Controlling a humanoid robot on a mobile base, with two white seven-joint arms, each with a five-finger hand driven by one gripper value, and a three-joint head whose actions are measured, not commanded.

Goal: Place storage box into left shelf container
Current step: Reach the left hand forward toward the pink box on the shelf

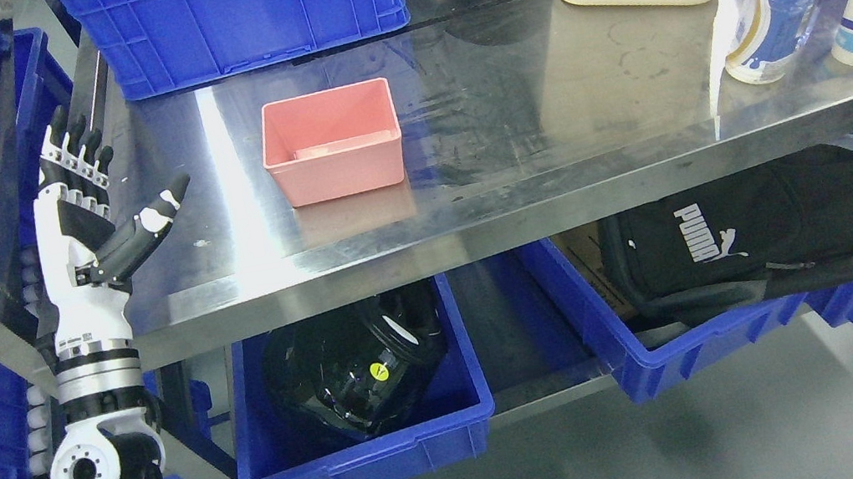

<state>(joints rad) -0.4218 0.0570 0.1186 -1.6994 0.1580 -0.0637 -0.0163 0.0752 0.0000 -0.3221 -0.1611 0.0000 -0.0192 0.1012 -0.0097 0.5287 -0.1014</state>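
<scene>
Head view shows the pink box [332,142] sitting empty on the steel bench [529,131], near its front edge. At nine o'clock from the box, well apart, the left hand [93,213] is raised at the bench's left end, fingers [75,148] straight and spread, thumb out, holding nothing. At twelve o'clock from the box stands a blue crate [232,15].

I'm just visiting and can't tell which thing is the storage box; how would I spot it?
Start with the shiny steel table that fills the middle of the view. On its left part, in front of the big blue crate and to the right of the raised robot hand, sits the storage box. It is the only pink thing there: small, open-topped and rectangular.
</scene>
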